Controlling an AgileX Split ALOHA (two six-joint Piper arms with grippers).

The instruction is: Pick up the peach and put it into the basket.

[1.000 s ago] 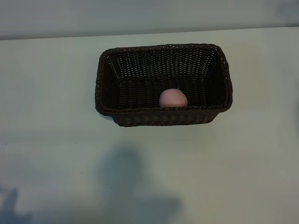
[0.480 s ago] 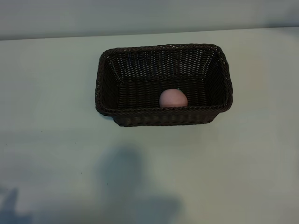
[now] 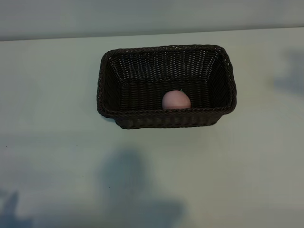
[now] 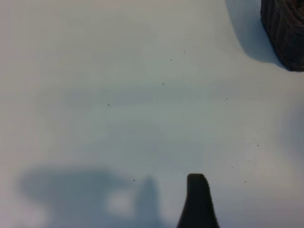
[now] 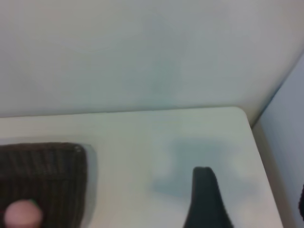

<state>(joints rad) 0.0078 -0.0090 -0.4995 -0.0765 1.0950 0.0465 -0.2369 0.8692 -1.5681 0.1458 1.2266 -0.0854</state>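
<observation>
Broadly, the pale table [image 3: 52, 156] lies bare around the basket [image 3: 166, 118], with a light wall behind its far edge. Its long axis runs left-right. Inside, against the near wall, sits the peach [image 3: 176, 100]. Both grippers hang over bare tabletop, jaws apart, holding nothing.

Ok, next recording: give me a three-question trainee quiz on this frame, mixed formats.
1. True or false: the small round pale pink peach lies inside the large dark brown woven wicker basket.
2. Multiple choice: in the exterior view, the peach sits by which basket wall? A) far wall B) near wall C) left wall
3. Fill in: in the exterior view, neither ___ is visible, only shadows on the pale table.

Key: 1 true; 2 B; 3 claw
</observation>
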